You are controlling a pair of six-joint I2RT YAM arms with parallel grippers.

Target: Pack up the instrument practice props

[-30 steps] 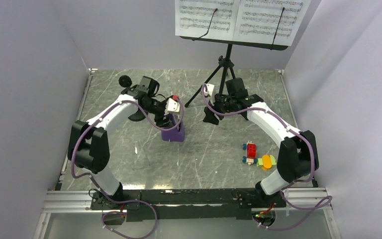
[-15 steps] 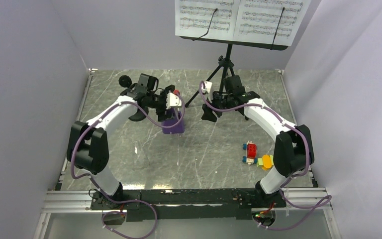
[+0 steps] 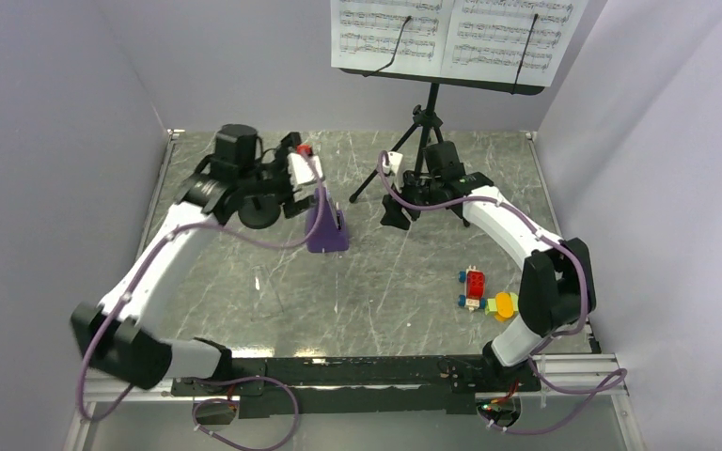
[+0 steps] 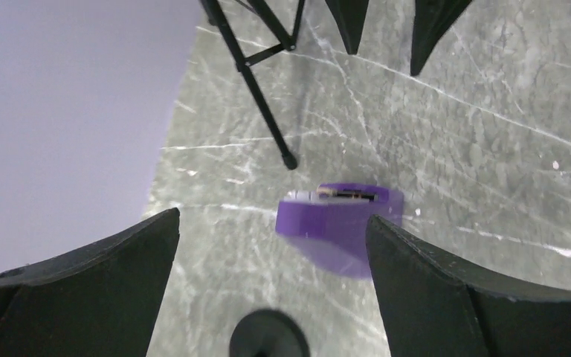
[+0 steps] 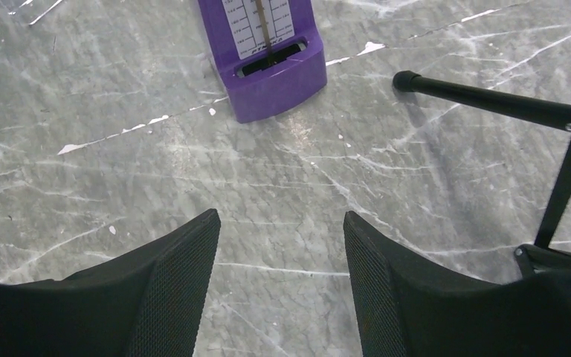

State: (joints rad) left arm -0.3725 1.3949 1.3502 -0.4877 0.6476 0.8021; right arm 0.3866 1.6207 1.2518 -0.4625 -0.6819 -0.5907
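The purple metronome (image 3: 325, 225) stands free on the marble table, also in the left wrist view (image 4: 340, 222) and the right wrist view (image 5: 268, 52). My left gripper (image 3: 265, 193) is open and empty, raised left of the metronome, its own view (image 4: 273, 216) looking down between the fingers at a round black part of the microphone stand (image 4: 268, 336). The stand's base (image 3: 258, 216) shows under the arm. My right gripper (image 3: 395, 214) is open and empty right of the metronome (image 5: 281, 217), beside a tripod leg (image 5: 505, 104). The music stand (image 3: 425, 127) holds sheet-music pages (image 3: 451, 33) at the back.
Small red, yellow and green toy blocks (image 3: 485, 293) lie at the right front of the table. Grey walls close in the left, back and right sides. The tripod's legs (image 4: 256, 89) spread over the back middle of the table.
My left gripper has lifted off the metronome, with the elbow swung low. The metronome has shifted slightly toward the back. The right gripper has moved slightly toward the tripod.
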